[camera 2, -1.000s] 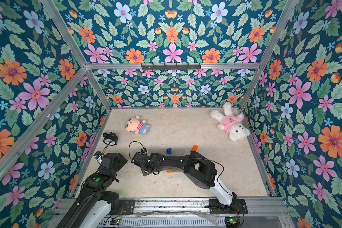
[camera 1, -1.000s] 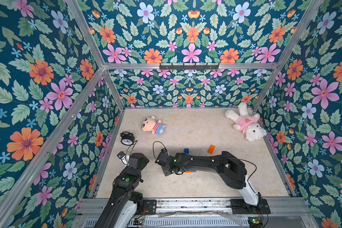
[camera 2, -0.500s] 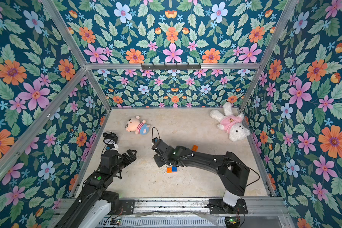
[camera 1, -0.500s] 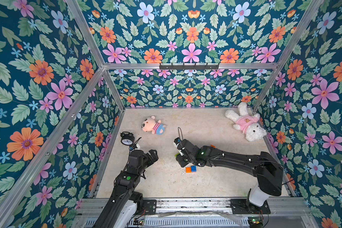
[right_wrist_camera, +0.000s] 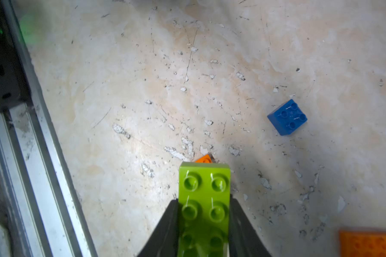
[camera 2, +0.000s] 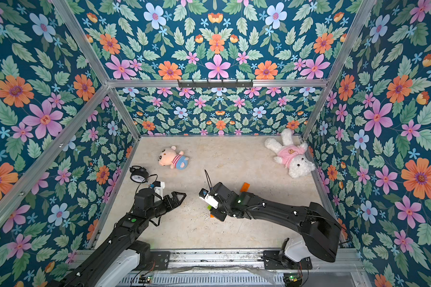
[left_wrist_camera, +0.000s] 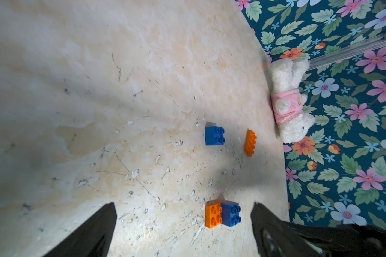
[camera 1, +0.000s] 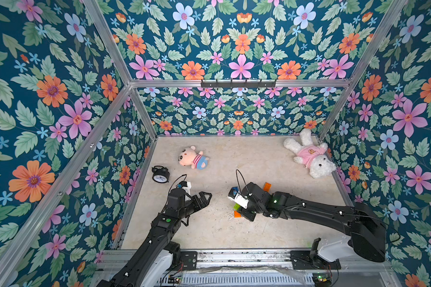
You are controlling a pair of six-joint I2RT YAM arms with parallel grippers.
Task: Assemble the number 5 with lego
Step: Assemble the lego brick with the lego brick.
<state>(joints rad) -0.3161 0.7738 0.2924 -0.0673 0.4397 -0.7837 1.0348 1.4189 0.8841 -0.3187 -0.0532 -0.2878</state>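
Pinching the lime-green brick [right_wrist_camera: 204, 184] by its long sides: right hand [right_wrist_camera: 204, 213], black fingers pressed on either flank, studs facing the wrist camera. The brick is glossy plastic, oblong, two round studs wide.

Just past its far end, lower down, a corner of the orange brick [right_wrist_camera: 204, 159] peeks out. Can't tell if the two touch.

Left hand [left_wrist_camera: 183, 207] is spread wide with nothing in it. On the surface [left_wrist_camera: 98, 89] just ahead of it, in line with the gap between its fingers, is the joined pair [left_wrist_camera: 222, 213]. That's the orange brick clipped side by side with a blue brick [left_wrist_camera: 231, 213], each showing four studs.

Loose blue brick [left_wrist_camera: 214, 135]: square, four studs, lying alone beyond the pair as seen from the left hand and off to one side ahead of the right hand. Orange oblong brick [left_wrist_camera: 250, 142] is a bit farther out, close beside the right wrist in a top view [camera 1: 266, 186].

Surface is beige, marbled and matte, scratched, with white chips.

Well beyond both hands:
- fluffy white plush bear [camera 1: 309, 156] in a pink shirt
- small pink plush doll [camera 1: 192, 159] in stripes
- round black alarm clock [camera 1: 160, 175]
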